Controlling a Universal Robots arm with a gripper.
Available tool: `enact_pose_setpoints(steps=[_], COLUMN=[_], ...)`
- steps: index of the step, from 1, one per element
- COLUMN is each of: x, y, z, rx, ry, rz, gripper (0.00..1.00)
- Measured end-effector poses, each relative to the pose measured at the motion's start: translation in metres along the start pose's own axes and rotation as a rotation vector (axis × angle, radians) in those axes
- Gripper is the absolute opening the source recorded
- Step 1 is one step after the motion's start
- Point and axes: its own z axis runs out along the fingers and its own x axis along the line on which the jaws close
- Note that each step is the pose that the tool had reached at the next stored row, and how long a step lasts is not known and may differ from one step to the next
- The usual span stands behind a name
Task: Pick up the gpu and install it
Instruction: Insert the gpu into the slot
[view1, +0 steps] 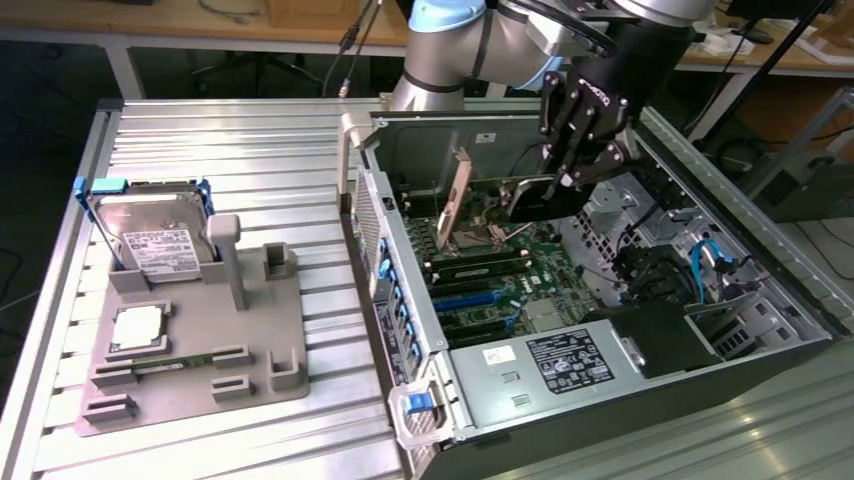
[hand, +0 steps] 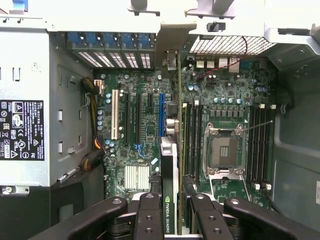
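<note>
The gripper (view1: 566, 182) is clenched on the gpu (view1: 531, 204), holding the card on edge over the motherboard (view1: 514, 270). The wrist view shows the card's labelled edge between the fingers (hand: 150, 215). The exterior view shows a hard drive (view1: 154, 235) well apart from the motherboard, on the surface (view1: 240, 140).

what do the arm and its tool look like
The arm is made of round silver-grey tubes with a light blue joint cap. The tool is black with white lettering on its body; its fingers are black jointed links with round pivot pins.
</note>
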Motion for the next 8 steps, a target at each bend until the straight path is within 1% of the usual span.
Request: enact_pose_setpoints(steps=[8], x=[0.0], y=[-0.0001], z=[0.0012], rx=[0.0], ry=[0.0], rz=[0.0], gripper=[0.27])
